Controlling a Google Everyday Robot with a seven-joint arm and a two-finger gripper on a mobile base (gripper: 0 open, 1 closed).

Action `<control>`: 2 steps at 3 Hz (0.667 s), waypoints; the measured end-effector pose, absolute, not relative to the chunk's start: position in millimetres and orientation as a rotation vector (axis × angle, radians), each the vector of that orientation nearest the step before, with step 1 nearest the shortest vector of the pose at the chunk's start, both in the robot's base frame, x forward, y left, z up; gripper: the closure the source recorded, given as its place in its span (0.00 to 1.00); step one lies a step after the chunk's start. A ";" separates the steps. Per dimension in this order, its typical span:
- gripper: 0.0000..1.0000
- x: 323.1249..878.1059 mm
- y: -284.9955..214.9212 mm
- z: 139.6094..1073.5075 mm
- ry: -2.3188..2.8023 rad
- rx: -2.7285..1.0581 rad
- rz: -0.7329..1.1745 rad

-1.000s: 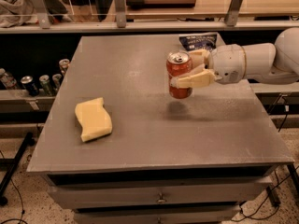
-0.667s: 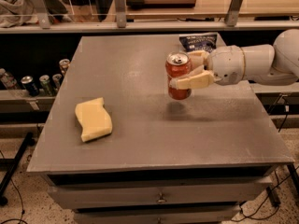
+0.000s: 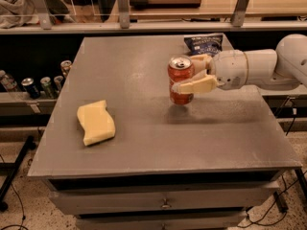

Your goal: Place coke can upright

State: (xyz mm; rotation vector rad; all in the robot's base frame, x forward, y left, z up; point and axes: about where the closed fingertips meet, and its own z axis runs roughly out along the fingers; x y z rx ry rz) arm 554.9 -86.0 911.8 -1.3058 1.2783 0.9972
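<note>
The coke can is red with a silver top and stands upright near the middle right of the grey table. Its base is at or just above the tabletop; I cannot tell which. My gripper reaches in from the right on a white arm and is opening around the can, with one cream finger across its front and the other behind it.
A yellow sponge lies on the table's left side. A dark blue chip bag lies at the back right, behind the gripper. Several small dark and green cans stand on a lower shelf to the left. Drawers sit under the tabletop.
The can and gripper have dipped very slightly, and the gripper has started to open; otherwise nothing has visibly changed.
</note>
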 end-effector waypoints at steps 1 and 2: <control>0.12 553.5 -84.0 910.0 1.275 -1.307 1.008; 0.00 552.5 -83.2 908.6 1.272 -1.308 1.013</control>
